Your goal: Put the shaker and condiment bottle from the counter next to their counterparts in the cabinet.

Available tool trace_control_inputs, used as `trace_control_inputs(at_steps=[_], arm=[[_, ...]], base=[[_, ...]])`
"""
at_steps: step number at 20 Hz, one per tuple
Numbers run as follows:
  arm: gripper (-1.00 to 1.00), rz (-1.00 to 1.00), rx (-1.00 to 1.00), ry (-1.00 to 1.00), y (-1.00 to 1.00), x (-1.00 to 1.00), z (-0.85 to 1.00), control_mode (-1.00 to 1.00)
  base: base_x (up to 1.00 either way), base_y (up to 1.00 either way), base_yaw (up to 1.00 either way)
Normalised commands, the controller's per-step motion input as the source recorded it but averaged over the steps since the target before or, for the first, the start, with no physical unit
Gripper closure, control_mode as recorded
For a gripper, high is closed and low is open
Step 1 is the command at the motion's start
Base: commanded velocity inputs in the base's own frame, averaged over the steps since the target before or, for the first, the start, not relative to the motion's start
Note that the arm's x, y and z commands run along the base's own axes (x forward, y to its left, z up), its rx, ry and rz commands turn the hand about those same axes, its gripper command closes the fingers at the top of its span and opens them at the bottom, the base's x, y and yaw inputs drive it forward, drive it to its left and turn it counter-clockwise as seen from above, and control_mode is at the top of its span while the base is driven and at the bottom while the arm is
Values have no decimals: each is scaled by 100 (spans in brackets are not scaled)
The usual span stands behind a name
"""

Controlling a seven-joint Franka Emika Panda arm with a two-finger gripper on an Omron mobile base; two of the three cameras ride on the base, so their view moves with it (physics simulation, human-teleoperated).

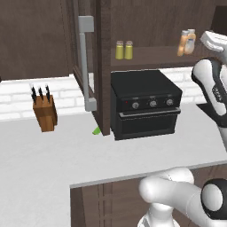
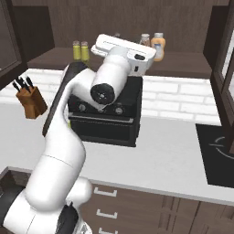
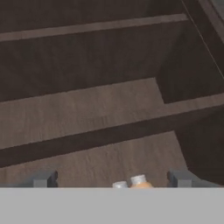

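Two shakers [image 1: 123, 50], two orange bottles [image 1: 187, 42], one oven [image 1: 146, 104], one knife block [image 1: 45, 112] holding what looks like three knives.

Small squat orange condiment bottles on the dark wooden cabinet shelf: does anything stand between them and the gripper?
Nothing visible does. In the hand view the light caps of the small orange bottles rise beyond the spread finger tips of the open two-finger gripper, with bare dark wooden shelf beyond them.

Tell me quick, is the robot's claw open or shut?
Gripper: open, holding nothing; the two small orange bottles with light caps sit beyond its wide-apart fingertips.
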Motion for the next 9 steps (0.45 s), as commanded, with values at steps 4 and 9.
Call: trace_control_inputs(at_steps=[4, 9], arm=[[-100, 13, -25, 0, -41, -100, 0, -100], [-100, 13, -25, 0, -42, -100, 0, -100]], base=[[0, 0, 0], [0, 0, 0]])
